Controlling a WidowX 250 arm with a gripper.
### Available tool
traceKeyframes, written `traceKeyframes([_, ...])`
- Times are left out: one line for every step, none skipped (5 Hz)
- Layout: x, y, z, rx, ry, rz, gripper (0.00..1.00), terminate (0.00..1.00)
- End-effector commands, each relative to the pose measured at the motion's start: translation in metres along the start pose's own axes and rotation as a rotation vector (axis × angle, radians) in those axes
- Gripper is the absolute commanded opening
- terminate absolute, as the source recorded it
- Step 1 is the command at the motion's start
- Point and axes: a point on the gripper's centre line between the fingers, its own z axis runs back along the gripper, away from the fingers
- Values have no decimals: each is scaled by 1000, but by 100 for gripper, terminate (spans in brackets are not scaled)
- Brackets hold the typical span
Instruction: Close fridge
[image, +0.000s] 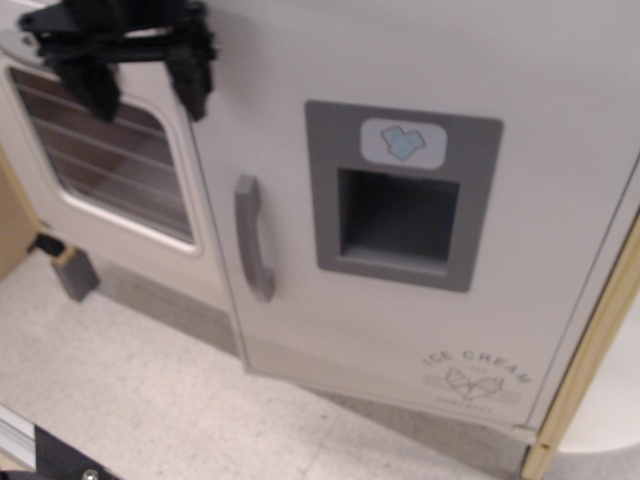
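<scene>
- The large white toy fridge door fills the centre and right of the view, with a vertical grey handle, a grey recessed dispenser panel and a blue ice-cube sticker (the picture is blurred).
- The black gripper sits at the door's upper left edge, its 2 fingers spread apart and holding nothing.
- A white windowed oven door lies just left of it.

single close view, angled slightly downward at the fridge front
</scene>
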Motion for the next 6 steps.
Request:
traceKeyframes([29,-4,6,5,-91,68,100,0])
traceKeyframes([38,-11,-2,4,-91,77,100,0])
traceKeyframes([45,-16,-8,6,-103,78,100,0])
traceKeyframes([49,-20,-14,12,-103,72,100,0])
traceKeyframes([58,-24,-19,11,-108,74,100,0])
traceKeyframes([63,-24,-19,-1,-114,80,100,0])
